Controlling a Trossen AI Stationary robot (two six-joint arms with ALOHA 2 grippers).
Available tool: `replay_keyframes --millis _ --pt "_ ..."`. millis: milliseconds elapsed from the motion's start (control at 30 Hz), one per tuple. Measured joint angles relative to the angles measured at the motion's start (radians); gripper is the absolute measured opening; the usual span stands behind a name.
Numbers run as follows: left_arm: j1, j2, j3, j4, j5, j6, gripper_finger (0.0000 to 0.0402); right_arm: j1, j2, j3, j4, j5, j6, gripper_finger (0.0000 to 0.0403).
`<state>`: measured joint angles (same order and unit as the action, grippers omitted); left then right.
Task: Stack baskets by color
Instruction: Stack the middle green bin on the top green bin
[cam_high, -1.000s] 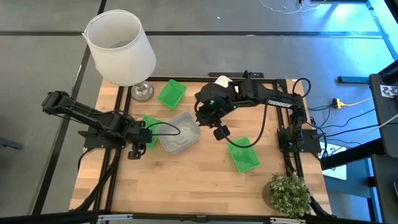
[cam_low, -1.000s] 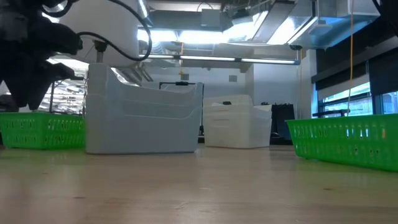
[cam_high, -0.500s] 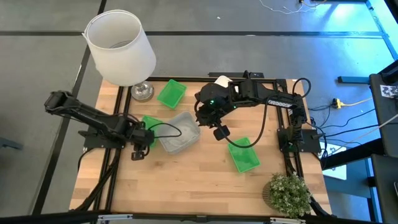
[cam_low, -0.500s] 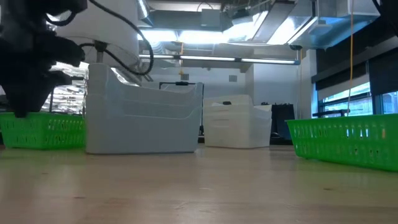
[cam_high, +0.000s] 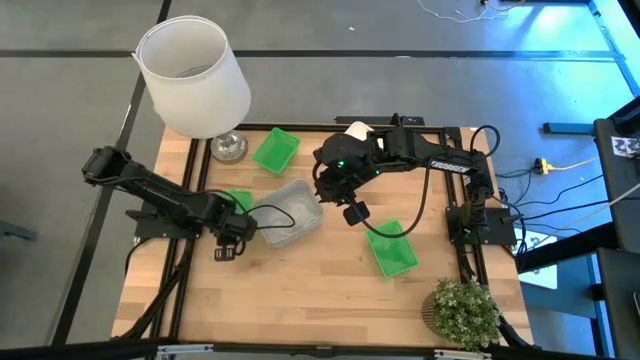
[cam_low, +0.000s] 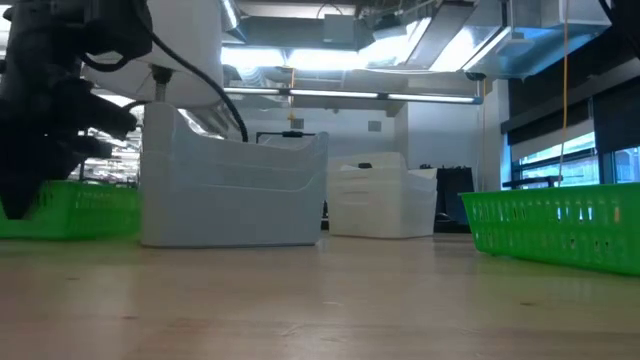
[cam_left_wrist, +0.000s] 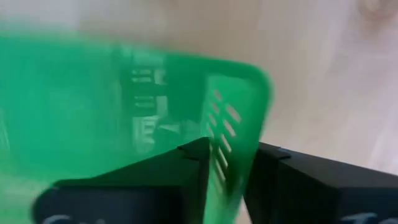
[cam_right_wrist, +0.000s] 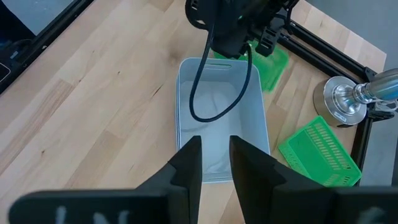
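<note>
My left gripper points down at the near end of a green basket on the table's left, closing on its wall. Right beside this basket stands a translucent grey basket, on its bottom. My right gripper hangs above the table just right of the grey basket, open by a narrow gap and holding nothing. A second green basket lies at the far side and a third at the right. A white basket stands at the back, mostly hidden by the right arm in the high view. My left gripper has the green basket's slotted wall between its two fingers, close to a rounded corner. One finger stands inside the basket and one outside. The fingers come from above, pointing down. The basket rests on the table.
A big white lampshade on a metal foot stands at the far left corner. A potted plant stands at the near right corner. Bare wood lies along the table's near side.
My left gripper has come down and a little toward the table's right edge, onto the near end of the green basket. The right arm has kept still.
</note>
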<state>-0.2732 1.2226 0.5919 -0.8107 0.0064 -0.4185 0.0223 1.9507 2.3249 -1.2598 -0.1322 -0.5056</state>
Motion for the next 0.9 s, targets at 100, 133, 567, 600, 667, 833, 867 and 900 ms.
replay_keyframes --millis 100,133,567,600,667,833,867,900 --pt "0.001 0.012 0.0 0.004 0.031 -0.023 0.0016 0.0 0.0 0.0 -0.001 0.0 0.0 0.0083" --pt "0.001 0.012 0.001 0.004 0.031 -0.032 0.0009 0.0 0.0 0.0 -0.001 0.0 0.0 0.0083" --pt "0.001 0.006 0.259 -0.241 -0.051 -0.038 0.0 0.0 0.0 0.0 -0.002 0.0 0.0 0.0083" --pt "0.001 0.006 0.288 -0.267 -0.069 -0.027 0.0 0.0 0.0 0.0 -0.002 0.0 0.0 0.0083" --pt "0.001 0.006 0.346 -0.334 -0.103 -0.018 0.0 0.0 0.0 0.0 -0.002 0.0 0.0 0.0083" --pt "0.001 0.006 0.487 -0.477 -0.175 0.007 0.0 0.0 0.0 0.0 -0.002 0.0 0.0 0.0083" --pt "0.002 0.006 0.511 -0.484 -0.185 0.022 0.0 0.0 0.0 0.0 -0.002 0.0 0.0 0.0083" --pt "0.005 0.005 0.534 -0.482 -0.195 0.044 0.0 0.0 0.0 0.0 -0.002 0.0 0.0 0.0083"
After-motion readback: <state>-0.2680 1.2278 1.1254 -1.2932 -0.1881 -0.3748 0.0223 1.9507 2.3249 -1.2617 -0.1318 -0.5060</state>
